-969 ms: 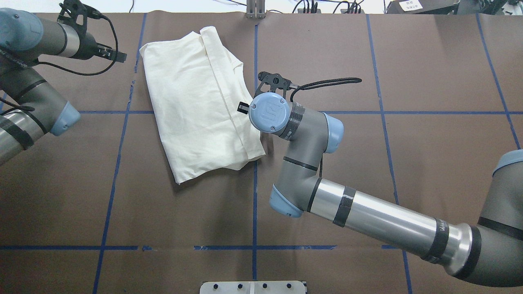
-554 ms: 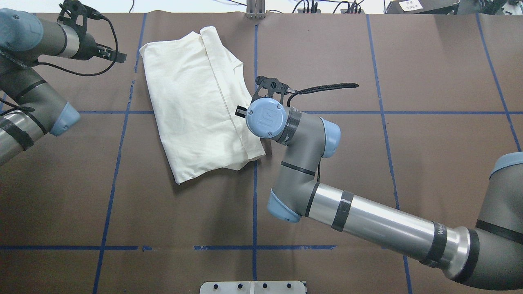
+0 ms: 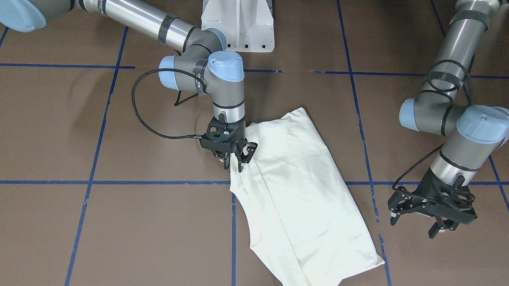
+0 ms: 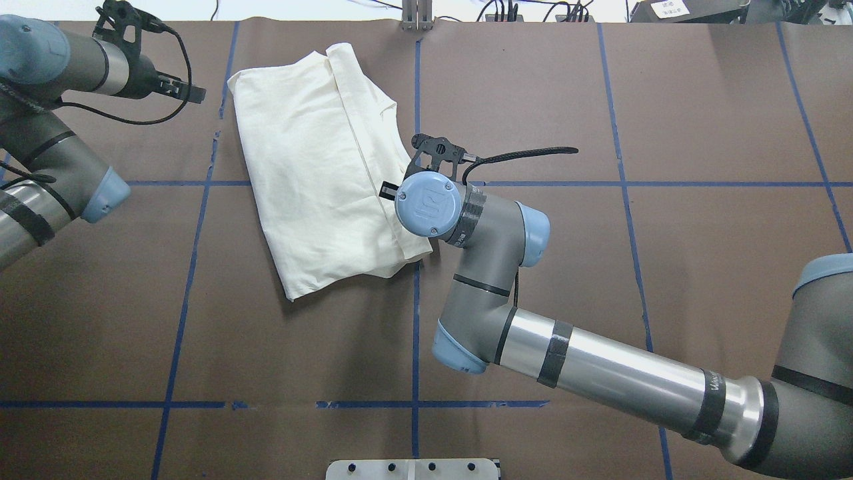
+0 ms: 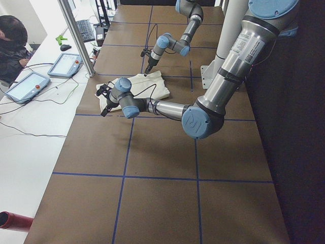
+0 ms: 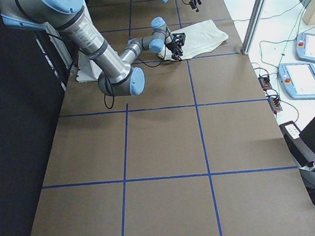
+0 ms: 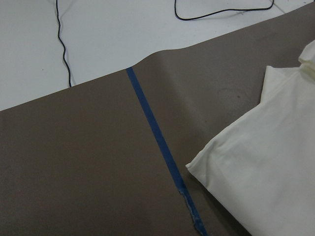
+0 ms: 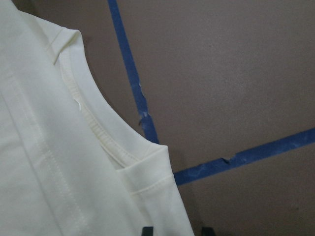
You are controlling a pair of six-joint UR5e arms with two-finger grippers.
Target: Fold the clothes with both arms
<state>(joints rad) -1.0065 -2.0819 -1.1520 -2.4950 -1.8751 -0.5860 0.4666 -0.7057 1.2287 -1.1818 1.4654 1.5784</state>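
Observation:
The clothes are one cream-white shirt (image 4: 320, 167) lying folded flat on the brown table, plain side up, also seen in the front view (image 3: 303, 195). My right gripper (image 3: 235, 162) points down at a slant over the shirt's edge by the neckline (image 8: 106, 137), just above the cloth. Its fingertips (image 8: 146, 230) stand apart with the shirt's shoulder corner between them, so it is open. In the overhead view the right wrist (image 4: 426, 203) hides it. My left gripper (image 3: 421, 223) hangs open beside the shirt's far corner (image 7: 197, 167), holding nothing.
Blue tape lines (image 4: 416, 320) divide the table into squares. The white pedestal base (image 3: 237, 19) stands at the robot's side. Cables (image 4: 506, 10) lie along the far edge. A person sits at a white side table with tablets (image 5: 30, 84).
My right wrist has slid toward the robot along the shirt's right edge, slightly over the cloth. The shirt and the left arm have not moved.

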